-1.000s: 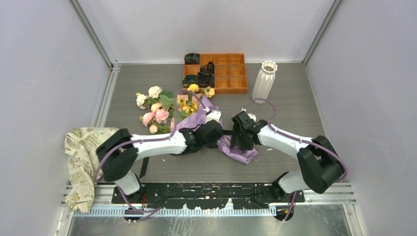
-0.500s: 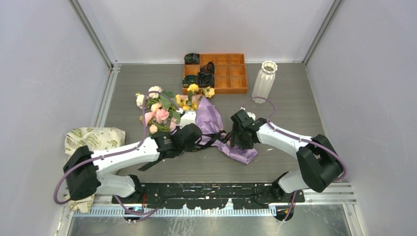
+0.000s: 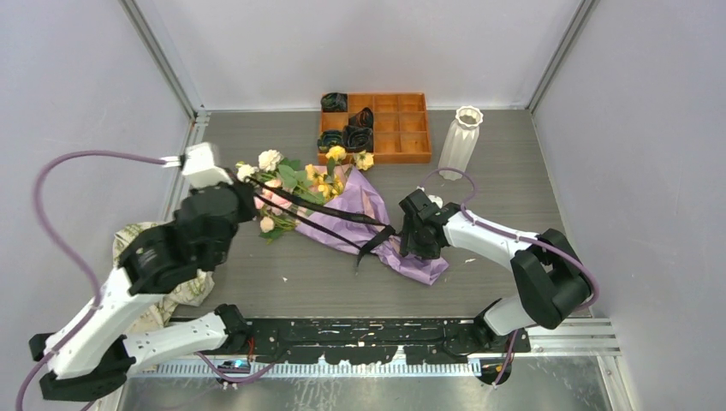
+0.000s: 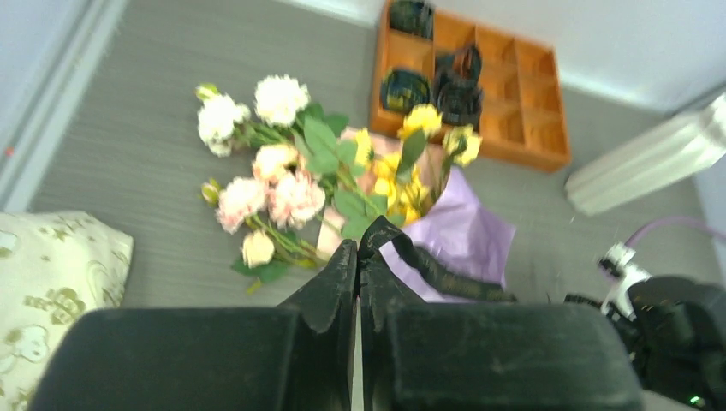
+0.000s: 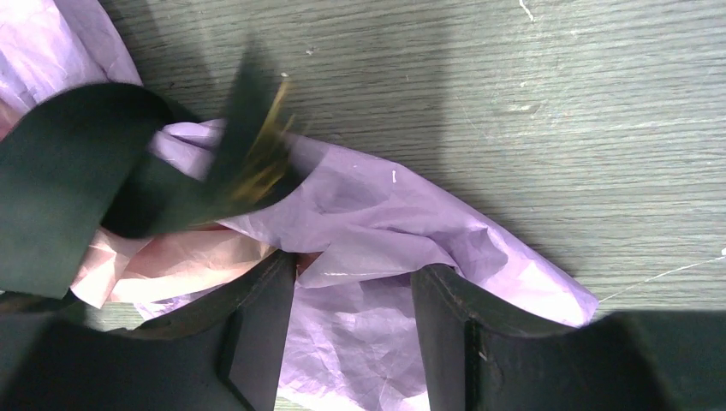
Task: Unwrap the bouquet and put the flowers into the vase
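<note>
Between left gripper fingertips: black ribbon pinched, jaws clenched. Right gripper half spread, fingers pressing purple paper at stem end of bouquet, mid-table. Vs a second ago: left arm swung far left and up, ribbon drawn out long; right arm unmoved. Vase upright back right, well apart.

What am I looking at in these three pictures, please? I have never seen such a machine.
Two robot arms stand at the near edge of a table. One picture looks down from above; the other two come from cameras on each wrist. On the table are flowers on purple paper, a white vase, an orange tray and beige paper. The left gripper is shut on the black ribbon, stretched taut. The right gripper rests on the purple paper, jaws apart.
</note>
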You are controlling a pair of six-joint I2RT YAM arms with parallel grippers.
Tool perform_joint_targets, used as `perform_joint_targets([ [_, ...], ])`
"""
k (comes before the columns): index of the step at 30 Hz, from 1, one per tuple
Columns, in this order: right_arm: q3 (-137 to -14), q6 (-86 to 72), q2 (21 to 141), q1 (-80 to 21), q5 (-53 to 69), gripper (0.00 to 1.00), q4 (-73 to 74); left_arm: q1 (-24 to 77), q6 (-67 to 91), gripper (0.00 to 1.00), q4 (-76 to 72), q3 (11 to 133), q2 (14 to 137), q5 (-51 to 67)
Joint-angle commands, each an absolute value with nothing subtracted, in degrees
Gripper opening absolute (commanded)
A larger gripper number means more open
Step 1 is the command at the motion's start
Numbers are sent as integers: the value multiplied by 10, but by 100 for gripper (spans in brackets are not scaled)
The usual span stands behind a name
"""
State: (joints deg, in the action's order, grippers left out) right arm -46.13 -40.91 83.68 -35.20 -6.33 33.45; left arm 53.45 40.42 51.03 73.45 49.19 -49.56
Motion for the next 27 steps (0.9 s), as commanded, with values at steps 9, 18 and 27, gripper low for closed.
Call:
perform_joint_targets([
  [9, -477, -404, 839, -355, -76, 57, 330, 532, 149, 3, 359, 945, 464, -675],
  [18, -494, -399, 847, -355, -65, 57, 324, 532, -73, 3, 128, 996, 465, -735],
  [27, -523, -389, 849, -355, -60, 58, 330, 532, -505, 3, -274, 1056, 575, -779],
])
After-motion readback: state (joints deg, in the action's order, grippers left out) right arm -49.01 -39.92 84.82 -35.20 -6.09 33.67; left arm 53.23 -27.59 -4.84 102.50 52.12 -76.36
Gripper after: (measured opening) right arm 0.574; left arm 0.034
